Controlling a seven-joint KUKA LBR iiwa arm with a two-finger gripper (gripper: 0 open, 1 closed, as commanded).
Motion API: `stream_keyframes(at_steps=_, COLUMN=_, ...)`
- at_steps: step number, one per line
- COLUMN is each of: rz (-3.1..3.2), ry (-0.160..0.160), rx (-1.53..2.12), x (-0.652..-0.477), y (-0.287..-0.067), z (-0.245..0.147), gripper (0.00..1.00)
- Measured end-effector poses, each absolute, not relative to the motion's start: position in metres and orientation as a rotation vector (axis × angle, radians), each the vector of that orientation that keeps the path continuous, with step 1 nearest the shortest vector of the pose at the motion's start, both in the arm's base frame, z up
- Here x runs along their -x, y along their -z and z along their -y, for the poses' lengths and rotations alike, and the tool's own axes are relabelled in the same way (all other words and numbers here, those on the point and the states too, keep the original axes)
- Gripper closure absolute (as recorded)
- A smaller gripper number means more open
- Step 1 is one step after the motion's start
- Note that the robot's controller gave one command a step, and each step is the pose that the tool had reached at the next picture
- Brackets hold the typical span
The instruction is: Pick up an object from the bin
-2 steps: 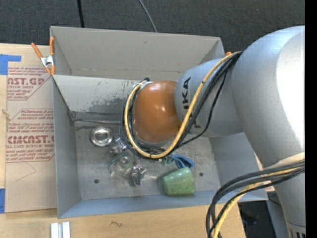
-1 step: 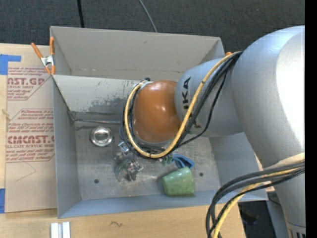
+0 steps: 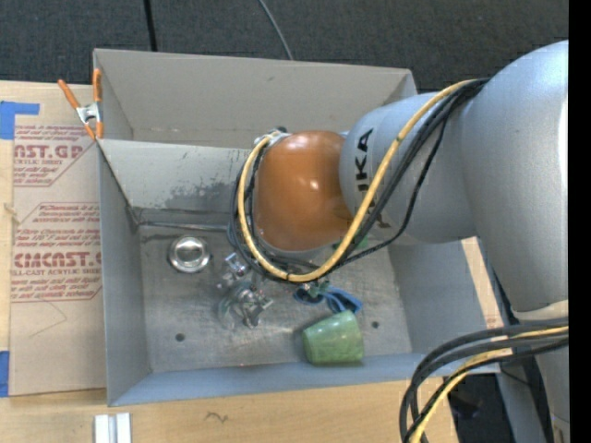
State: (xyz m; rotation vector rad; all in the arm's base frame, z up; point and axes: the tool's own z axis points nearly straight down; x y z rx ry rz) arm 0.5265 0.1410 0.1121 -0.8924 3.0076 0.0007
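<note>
My gripper point(image 3: 243, 295) hangs low over the bin floor, near the middle and below the arm's orange cover. It stands on bare floor between the loose things. A small shiny round metal cup point(image 3: 187, 254) lies to its left, a short gap away. A pale green rounded block point(image 3: 332, 340) rests to its right near the bin's front wall. Just above the block, a small blue piece point(image 3: 331, 296) pokes out from under the arm, partly hidden.
The arm and its orange cover with looped cables overhang the bin's right half and hide the floor beneath. The sloping grey walls close in at the back and left. Bare floor shows along the front left.
</note>
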Motion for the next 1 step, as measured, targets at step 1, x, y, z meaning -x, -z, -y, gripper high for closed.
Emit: stream_keyframes(at_steps=1, rz=-3.006, ry=-0.001, rx=0.893, x=-0.5274, y=-0.1521, z=-0.1421, gripper=1.0)
